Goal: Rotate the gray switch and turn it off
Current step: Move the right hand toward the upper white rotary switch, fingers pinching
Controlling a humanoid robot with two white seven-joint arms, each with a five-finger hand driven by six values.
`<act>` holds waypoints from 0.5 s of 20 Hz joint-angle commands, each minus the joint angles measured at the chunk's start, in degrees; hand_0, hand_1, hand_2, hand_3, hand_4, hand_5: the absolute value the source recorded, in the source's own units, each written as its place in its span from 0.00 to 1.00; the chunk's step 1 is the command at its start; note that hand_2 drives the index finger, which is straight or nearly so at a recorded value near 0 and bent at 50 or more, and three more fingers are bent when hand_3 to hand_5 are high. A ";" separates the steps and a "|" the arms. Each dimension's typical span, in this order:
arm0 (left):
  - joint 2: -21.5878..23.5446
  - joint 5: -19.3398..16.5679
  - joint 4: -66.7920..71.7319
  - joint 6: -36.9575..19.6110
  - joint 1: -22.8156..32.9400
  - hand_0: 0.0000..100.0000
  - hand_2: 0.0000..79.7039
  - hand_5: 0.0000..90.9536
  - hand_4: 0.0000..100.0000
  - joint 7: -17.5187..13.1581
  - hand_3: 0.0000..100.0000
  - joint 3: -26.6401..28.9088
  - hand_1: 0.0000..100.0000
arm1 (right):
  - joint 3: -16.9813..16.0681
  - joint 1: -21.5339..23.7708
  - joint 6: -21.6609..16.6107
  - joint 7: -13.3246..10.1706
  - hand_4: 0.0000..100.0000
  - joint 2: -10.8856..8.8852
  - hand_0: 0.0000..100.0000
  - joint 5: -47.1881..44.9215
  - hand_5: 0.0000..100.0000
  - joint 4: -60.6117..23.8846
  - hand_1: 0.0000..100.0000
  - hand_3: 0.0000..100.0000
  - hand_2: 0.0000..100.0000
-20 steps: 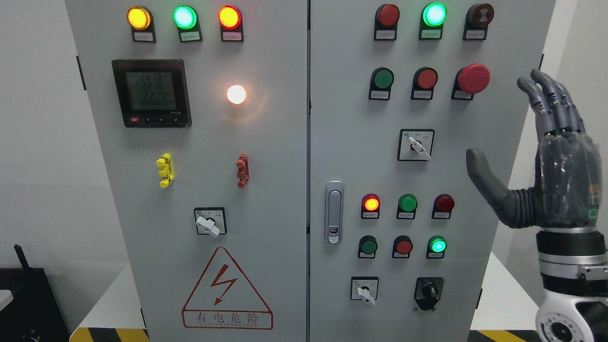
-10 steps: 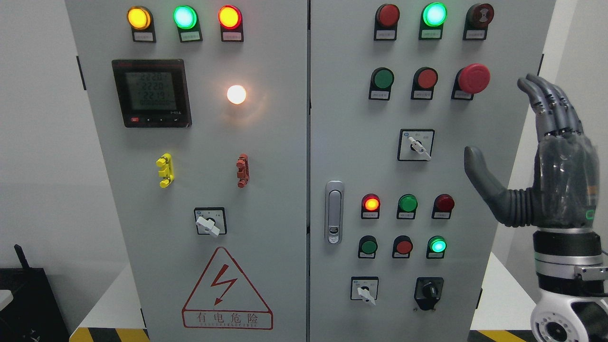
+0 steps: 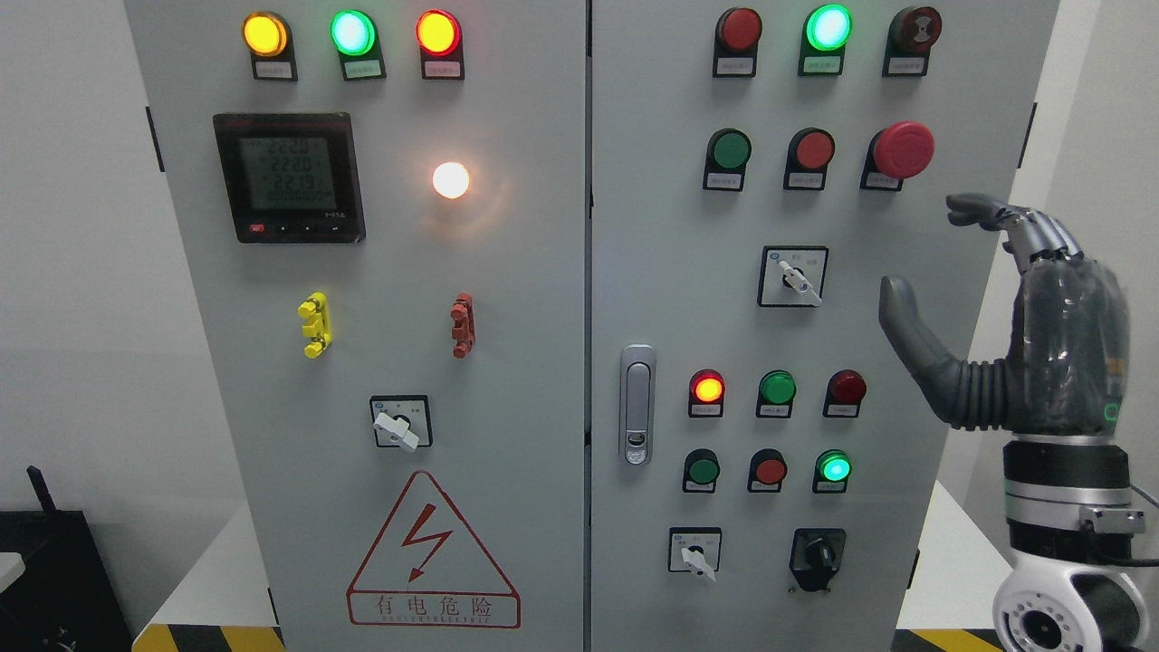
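The gray control cabinet is standing upright against a white wall, on a floor edged with yellow-black hazard tape. The gray switch is sitting on the cabinet's right door, below the red mushroom button; its white lever is lying diagonally, its long end pointing to the lower right. The right hand is hovering right of the switch, clear of it, holding nothing, fingers bending forward, thumb extended.
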 commanded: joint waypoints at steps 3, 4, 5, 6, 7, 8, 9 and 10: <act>0.00 1.14 -1.49 -0.02 -0.53 0.12 0.00 0.00 0.00 -0.03 0.00 0.44 0.39 | 0.85 0.38 3.65 0.67 0.91 2.47 0.17 -0.01 1.00 -0.69 0.44 0.91 0.46; -0.08 1.14 -1.49 -0.11 -0.53 0.12 0.00 0.00 0.00 -0.03 0.00 0.44 0.39 | 1.29 0.47 3.74 0.67 0.92 2.47 0.16 -0.01 1.00 -0.69 0.44 0.92 0.46; 0.00 1.14 -1.49 -0.02 -0.53 0.12 0.00 0.00 0.00 -0.03 0.00 0.44 0.39 | 1.64 0.73 3.82 0.67 0.93 2.47 0.14 -0.01 1.00 -0.69 0.44 0.94 0.48; 0.00 1.14 -1.49 -0.02 -0.53 0.12 0.00 0.00 0.00 -0.03 0.00 0.44 0.39 | 1.99 1.17 4.43 0.67 0.94 2.47 0.14 -0.01 1.00 -0.69 0.45 0.95 0.48; 0.00 1.14 -1.49 -0.02 -0.53 0.12 0.00 0.00 0.00 -0.03 0.00 0.44 0.39 | 2.69 1.44 5.83 0.76 0.95 2.64 0.12 -0.01 1.00 -0.69 0.45 0.96 0.49; 0.00 1.14 -1.49 -0.02 -0.53 0.12 0.00 0.00 0.00 -0.03 0.00 0.53 0.39 | 3.48 1.70 7.59 0.76 0.96 3.08 0.12 -0.10 1.00 -0.77 0.45 0.98 0.51; 0.00 1.14 -1.49 -0.02 -0.53 0.12 0.00 0.00 0.00 -0.03 0.00 0.44 0.39 | 4.10 1.70 9.08 0.76 0.97 3.26 0.12 -0.10 1.00 -0.86 0.45 0.99 0.51; 0.00 1.06 -1.49 -0.02 -0.53 0.12 0.00 0.00 0.00 -0.03 0.00 0.44 0.39 | 4.28 1.70 9.62 0.76 0.97 3.26 0.12 -0.10 1.00 -1.04 0.45 1.00 0.52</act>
